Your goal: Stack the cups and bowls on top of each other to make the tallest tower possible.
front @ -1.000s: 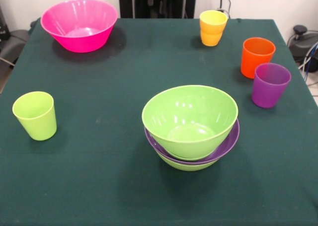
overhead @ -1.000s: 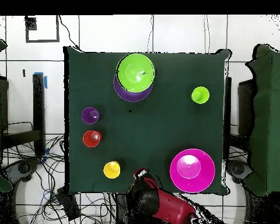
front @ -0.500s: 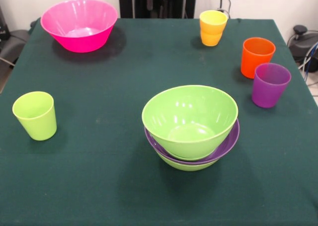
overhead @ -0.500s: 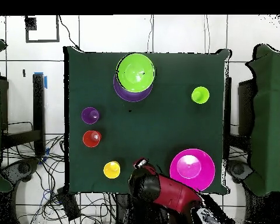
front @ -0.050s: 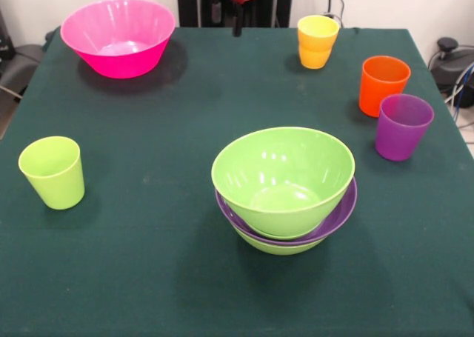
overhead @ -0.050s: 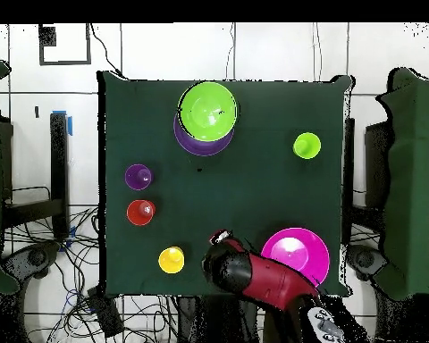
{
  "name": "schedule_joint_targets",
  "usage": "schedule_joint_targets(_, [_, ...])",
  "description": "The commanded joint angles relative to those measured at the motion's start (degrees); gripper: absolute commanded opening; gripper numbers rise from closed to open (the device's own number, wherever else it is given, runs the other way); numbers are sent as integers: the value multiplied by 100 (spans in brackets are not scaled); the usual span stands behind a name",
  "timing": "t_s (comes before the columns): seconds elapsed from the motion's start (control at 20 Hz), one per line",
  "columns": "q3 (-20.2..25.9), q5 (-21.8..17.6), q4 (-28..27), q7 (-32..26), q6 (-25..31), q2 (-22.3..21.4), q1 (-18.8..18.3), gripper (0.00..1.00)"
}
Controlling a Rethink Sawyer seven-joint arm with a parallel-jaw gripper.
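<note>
Tower [front @ -0.050s: 285,192]: lime green bowl nested in purple over another green, near table's front edge; pink bowl [front @ -0.050s: 118,37] apart at a far corner, cups unstacked. Gripper [front @ -0.050s: 237,27] at far edge beside pink bowl, finger state impossible to tell; likely reaching for it, needing descent onto its rim. Arm [overhead @ -0.050s: 254,277] farther over table than a second ago.

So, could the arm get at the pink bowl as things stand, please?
Probably yes: the pink bowl stands alone and open-topped, nothing inside it, with the arm just beside it.

dark green tablecloth [front @ -0.050s: 148,278], cables [overhead @ -0.050s: 71,246] on white tiled floor [overhead @ -0.050s: 272,49]
</note>
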Motion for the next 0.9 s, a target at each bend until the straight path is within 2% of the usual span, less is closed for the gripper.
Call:
schedule_joint_targets(0.05, [575, 4, -814, -39, 934, -26, 41, 100])
schedule_joint_targets(0.5, [775, 0, -1034, -91, 1371, -168, -22, 100])
schedule_joint_targets(0.9, [730, 15, -1270, -212, 2319, -665, 9, 100])
